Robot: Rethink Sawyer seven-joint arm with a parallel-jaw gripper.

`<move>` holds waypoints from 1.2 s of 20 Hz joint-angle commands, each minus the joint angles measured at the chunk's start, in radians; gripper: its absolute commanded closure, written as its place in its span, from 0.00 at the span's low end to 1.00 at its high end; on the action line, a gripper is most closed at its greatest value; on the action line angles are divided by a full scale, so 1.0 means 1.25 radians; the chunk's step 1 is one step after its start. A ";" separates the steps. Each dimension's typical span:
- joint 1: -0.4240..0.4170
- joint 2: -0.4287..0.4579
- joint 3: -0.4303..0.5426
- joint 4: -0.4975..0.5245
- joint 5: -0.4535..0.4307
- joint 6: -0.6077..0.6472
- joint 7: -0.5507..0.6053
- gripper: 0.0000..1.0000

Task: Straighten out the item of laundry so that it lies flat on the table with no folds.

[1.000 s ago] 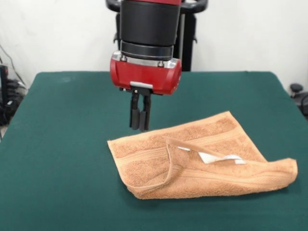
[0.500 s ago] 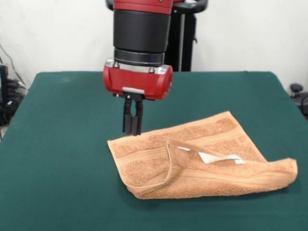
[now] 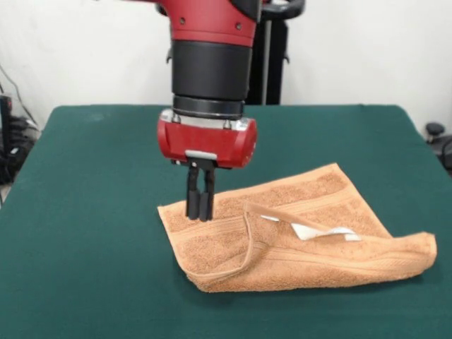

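The orange-tan terry towel [image 3: 296,233] lies on the dark green table [image 3: 85,212], right of centre. Its front part is folded back over itself, with a fold edge curving down the middle and a white label [image 3: 321,232] showing on top. Woven band stripes run along its far edge. My gripper [image 3: 200,214] hangs down at a slant from the red and black arm. Its two black fingers are pressed together, and their tips are at the towel's far left corner area, over the single-layer part. Nothing shows between the fingers.
A black pedestal stands behind the table at the top. Cables and dark equipment sit off the table's left edge [image 3: 10,148], and a black object [image 3: 438,138] sits off its right edge.
The gripper has moved down a little, above the towel's left part. The towel has not moved.
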 commanded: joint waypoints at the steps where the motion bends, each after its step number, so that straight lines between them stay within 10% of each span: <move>1: 0.057 0.089 0.034 0.078 0.011 -0.053 0.128 1.00; 24: 0.089 0.116 0.008 0.056 0.041 -0.069 0.138 1.00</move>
